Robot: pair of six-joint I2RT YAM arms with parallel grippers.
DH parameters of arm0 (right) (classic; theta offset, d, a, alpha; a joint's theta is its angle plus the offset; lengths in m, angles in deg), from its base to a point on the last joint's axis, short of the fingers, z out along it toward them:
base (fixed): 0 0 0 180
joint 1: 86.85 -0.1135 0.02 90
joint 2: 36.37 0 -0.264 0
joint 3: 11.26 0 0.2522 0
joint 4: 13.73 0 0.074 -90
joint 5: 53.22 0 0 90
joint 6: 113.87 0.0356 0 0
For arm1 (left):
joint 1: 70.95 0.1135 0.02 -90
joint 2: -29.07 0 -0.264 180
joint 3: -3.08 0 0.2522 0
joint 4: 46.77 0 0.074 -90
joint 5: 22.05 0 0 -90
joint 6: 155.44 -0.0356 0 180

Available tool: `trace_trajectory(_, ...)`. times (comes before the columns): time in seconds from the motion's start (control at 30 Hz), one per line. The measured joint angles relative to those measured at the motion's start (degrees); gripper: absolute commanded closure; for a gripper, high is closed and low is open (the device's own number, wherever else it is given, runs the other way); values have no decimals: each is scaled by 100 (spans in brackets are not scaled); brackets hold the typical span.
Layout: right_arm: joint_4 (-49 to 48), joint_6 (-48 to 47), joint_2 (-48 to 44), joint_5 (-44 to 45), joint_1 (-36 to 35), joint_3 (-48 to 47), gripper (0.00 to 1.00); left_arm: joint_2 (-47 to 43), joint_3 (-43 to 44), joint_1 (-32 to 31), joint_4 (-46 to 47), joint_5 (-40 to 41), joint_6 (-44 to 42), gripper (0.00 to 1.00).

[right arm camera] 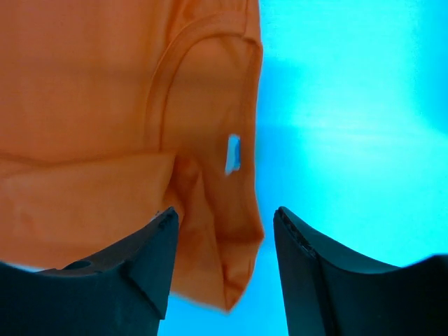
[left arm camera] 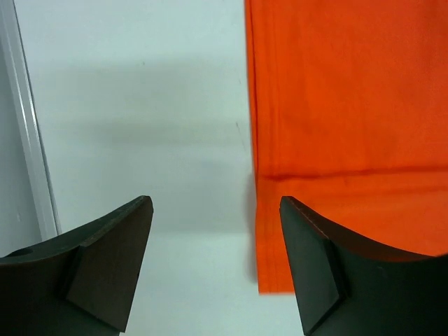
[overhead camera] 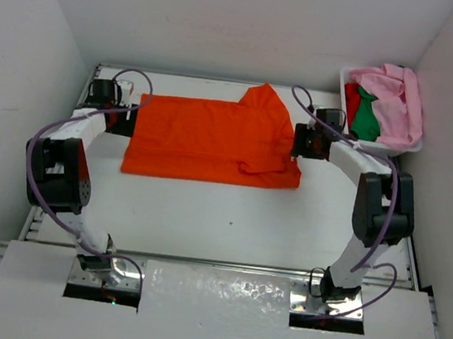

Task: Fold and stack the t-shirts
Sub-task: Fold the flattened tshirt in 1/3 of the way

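The orange t-shirt lies flat across the back of the table, folded lengthwise, with one sleeve sticking up at its far right. My left gripper is open at the shirt's left end. In the left wrist view its jaws stand apart over bare table, and the hem corner of the orange t-shirt lies by the right finger. My right gripper is open at the collar end. In the right wrist view its jaws straddle a folded corner of the orange t-shirt without gripping it.
A white mesh basket stands at the back right corner. It holds a pink t-shirt, a green one and a red one. White walls close in on both sides and the back. A metal rail runs along the table's left edge.
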Motion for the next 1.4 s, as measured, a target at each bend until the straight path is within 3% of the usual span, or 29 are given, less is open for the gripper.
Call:
trace_trajectory(0.23,271,330,-986,-444,70,715,24,-459,-566,52,-535,-531,-151,29)
trace_trajectory(0.47,439,581,-219,-599,70,802,29,66,-883,52,-671,-476,-192,29)
trace_trajectory(0.57,459,614,17,-603,70,782,38,258,-896,52,-625,-575,-210,30)
trace_trajectory(0.6,422,629,15,-614,79,785,46,258,-903,52,-608,-629,-210,32)
trace_trajectory(0.67,411,678,39,-601,98,789,54,264,-918,52,-579,-699,-203,48)
trace_trajectory(0.7,404,713,44,-586,105,800,66,269,-922,52,-557,-732,-205,68)
trace_trajectory(0.8,415,828,44,-551,107,868,84,280,-938,52,-474,-907,-214,99)
trace_trajectory(0.83,428,857,44,-551,109,879,93,282,-940,52,-472,-988,-212,100)
trace_trajectory(0.9,428,927,42,-586,111,922,100,282,-940,50,-466,-1056,-278,100)
trace_trajectory(1.13,393,1091,-664,-684,118,1803,100,-24,-1276,66,-476,-946,-684,100)
trace_trajectory(1.33,708,1344,-2072,-793,92,3279,100,-874,-2118,79,-1263,-608,-1147,100)
trace_trajectory(1.4,778,1453,-2459,-846,42,3637,100,-1047,-2291,79,-1526,-511,-1233,95)
